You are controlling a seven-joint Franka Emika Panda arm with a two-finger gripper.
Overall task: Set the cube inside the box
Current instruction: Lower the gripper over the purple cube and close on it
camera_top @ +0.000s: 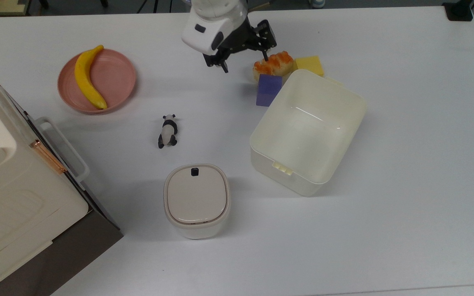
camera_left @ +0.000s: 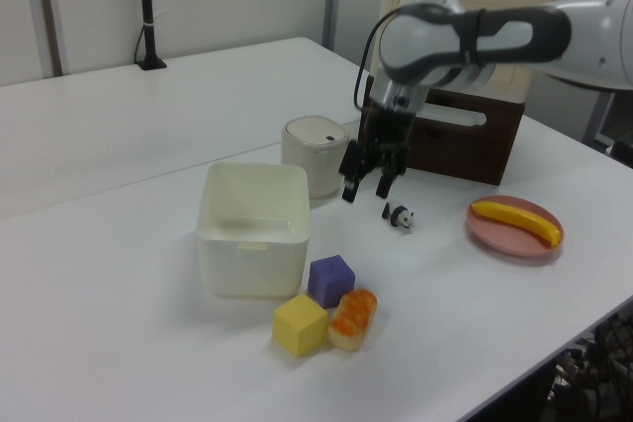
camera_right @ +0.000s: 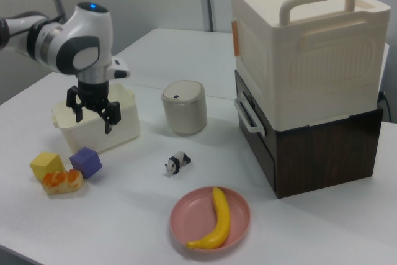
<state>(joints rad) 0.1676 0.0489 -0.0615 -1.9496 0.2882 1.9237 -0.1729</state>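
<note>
The purple-blue cube [camera_top: 268, 89] [camera_left: 330, 279] [camera_right: 85, 162] rests on the table against the upper-left corner of the box in the top view. The cream-white box [camera_top: 307, 130] [camera_left: 252, 262] [camera_right: 127, 130] stands open-topped with nothing in it. My gripper [camera_top: 246, 63] [camera_left: 364, 190] [camera_right: 93, 121] hangs open above the table, nothing between its fingers. In the top view it is just up and left of the cube, with one fingertip close to the orange sushi toy.
An orange sushi toy [camera_top: 273, 63] and a yellow cube [camera_top: 310, 65] sit right beside the purple cube. A panda figure [camera_top: 168, 130], a pink plate [camera_top: 117, 80] with a banana [camera_top: 85, 78], a lidded bin [camera_top: 197, 200] and a big white appliance [camera_top: 10, 197] lie toward the top view's left.
</note>
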